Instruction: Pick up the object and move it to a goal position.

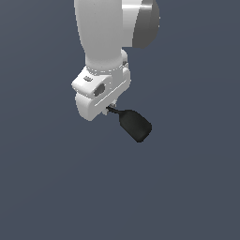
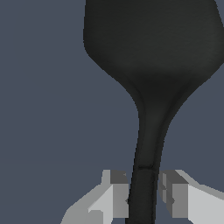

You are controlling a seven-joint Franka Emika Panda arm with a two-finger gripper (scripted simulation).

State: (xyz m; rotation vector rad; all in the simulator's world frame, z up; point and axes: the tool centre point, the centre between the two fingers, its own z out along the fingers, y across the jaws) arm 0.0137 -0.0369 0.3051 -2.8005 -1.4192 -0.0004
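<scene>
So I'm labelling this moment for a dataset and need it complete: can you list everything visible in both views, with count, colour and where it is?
spatula-like tool: one, matte black; thin handle running between the gripper fingers, flat rounded head sticking out below and toward the exterior view's right of the gripper. In the wrist view its head fills most of the picture.
background surface: one, plain dark blue-grey, all around; no goal marker shows on it.
arm: one, white with a grey joint cap, coming down from the top of the exterior view.
gripper: one, white body with grey fingers, one on either side of the tool's handle, closed against it.
</scene>
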